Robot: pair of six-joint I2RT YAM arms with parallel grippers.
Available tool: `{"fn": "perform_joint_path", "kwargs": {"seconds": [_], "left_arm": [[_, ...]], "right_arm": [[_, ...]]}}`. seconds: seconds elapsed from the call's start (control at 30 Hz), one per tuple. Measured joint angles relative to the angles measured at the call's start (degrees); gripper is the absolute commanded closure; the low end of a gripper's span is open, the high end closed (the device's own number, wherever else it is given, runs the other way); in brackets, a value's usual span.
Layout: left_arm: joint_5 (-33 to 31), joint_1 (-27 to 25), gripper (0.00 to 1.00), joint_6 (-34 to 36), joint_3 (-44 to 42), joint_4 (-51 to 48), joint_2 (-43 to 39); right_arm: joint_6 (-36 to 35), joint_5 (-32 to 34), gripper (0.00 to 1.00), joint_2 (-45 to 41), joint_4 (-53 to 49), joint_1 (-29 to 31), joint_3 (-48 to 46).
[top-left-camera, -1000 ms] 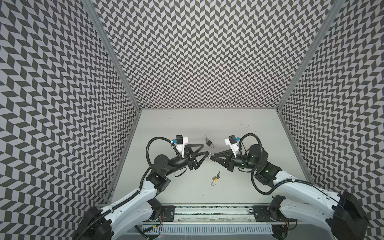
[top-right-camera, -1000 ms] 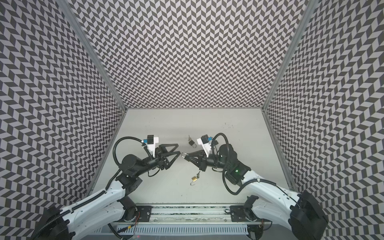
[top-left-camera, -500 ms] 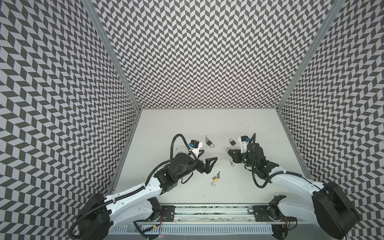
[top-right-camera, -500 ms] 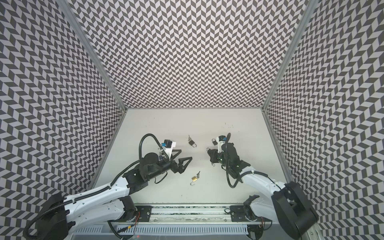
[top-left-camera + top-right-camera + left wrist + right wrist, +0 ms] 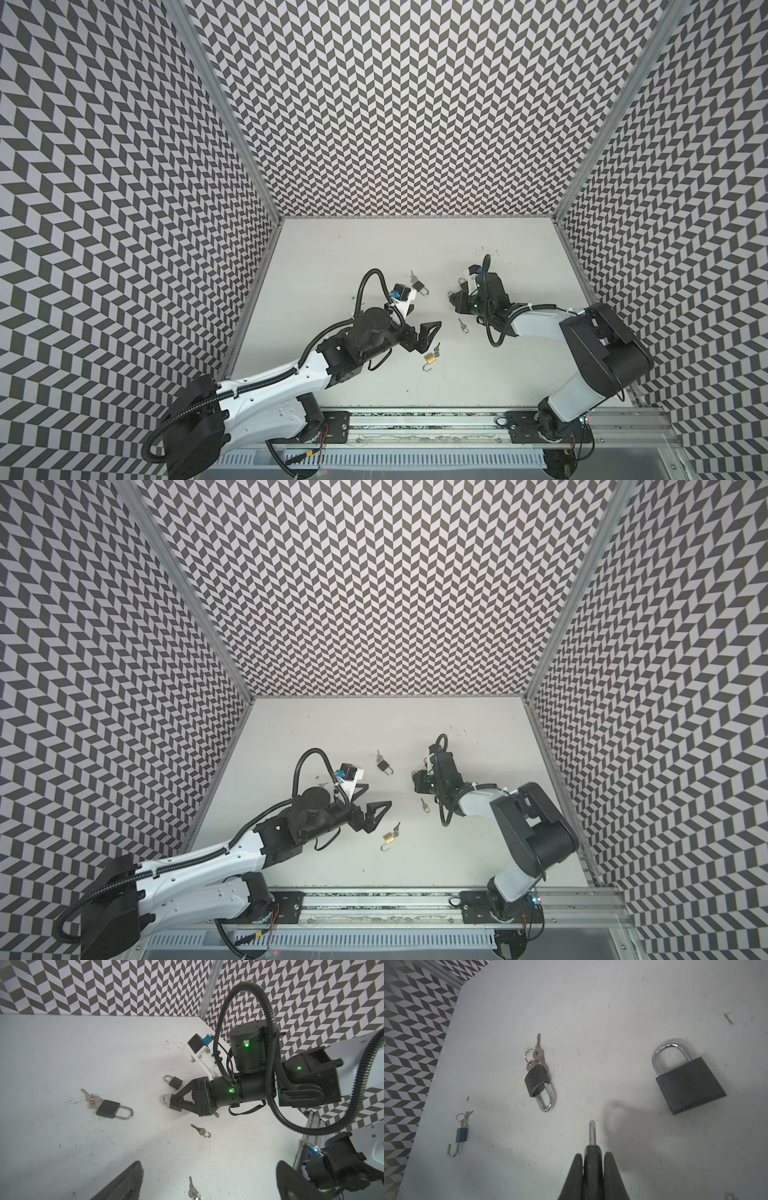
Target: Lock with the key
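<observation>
Padlock (image 5: 592,1136) pinched inside right end effector (image 5: 592,1156).

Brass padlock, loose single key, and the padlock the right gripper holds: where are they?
brass padlock (image 5: 430,357): in a top view, on its body.
loose key (image 5: 462,325): in a top view, mid-shaft.
held padlock (image 5: 592,1159): right wrist view, on its dark body.

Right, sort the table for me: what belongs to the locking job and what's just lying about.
Job, probably: held padlock, gripped in the right hand; loose key on the table nearby; left hand, open.
Lying about: brass padlock, shackle open, keys attached; black padlock with keys; bare black padlock.
</observation>
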Motion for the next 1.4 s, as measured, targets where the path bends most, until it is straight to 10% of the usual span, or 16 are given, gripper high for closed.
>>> {"fn": "perform_joint_path", "kwargs": {"seconds": [0.9, 1.4], "left_arm": [[-2.7, 2.3, 0.0, -3.4, -0.3, -4.0, -2.3], [11.6, 26.2, 0.01, -18.5, -15.7, 5.0, -13.2]], "right_arm": [[1.9, 0.6, 0.59, 5.5, 4.7, -2.5, 2.5], [-16.7, 5.4, 0.44, -6.6, -4.2, 6.1, 5.9]]}}
